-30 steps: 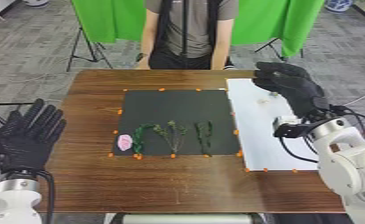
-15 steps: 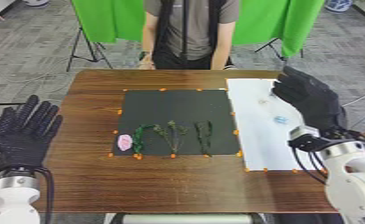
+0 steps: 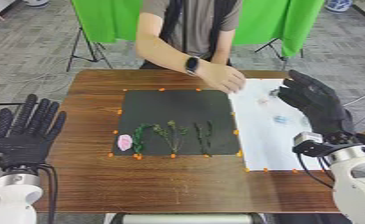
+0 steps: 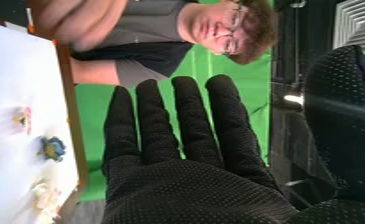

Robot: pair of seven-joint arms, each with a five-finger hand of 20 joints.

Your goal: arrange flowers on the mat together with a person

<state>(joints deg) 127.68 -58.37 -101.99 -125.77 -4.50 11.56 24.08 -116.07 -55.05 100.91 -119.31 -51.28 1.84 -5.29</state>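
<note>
My left hand is at the table's left edge, palm up with straight fingers. My right hand stands over the white sheet's right side, open and holding nothing; in the right wrist view the right hand has straight fingers. On the black mat lie a pink flower, a curly green stem, a branching sprig and thin green stems. A person's hand hangs over the gap between mat and white sheet. In the right wrist view a dark blue flower and a cream flower lie on the sheet.
The white sheet lies to the right of the mat, with a pale blue flower on it. Orange markers line the edges of mat and sheet. The brown table extends in front of them.
The person's arm has come forward over the table's far edge toward the white sheet. My right hand has moved to the right, still above the sheet. The left hand has barely moved.
</note>
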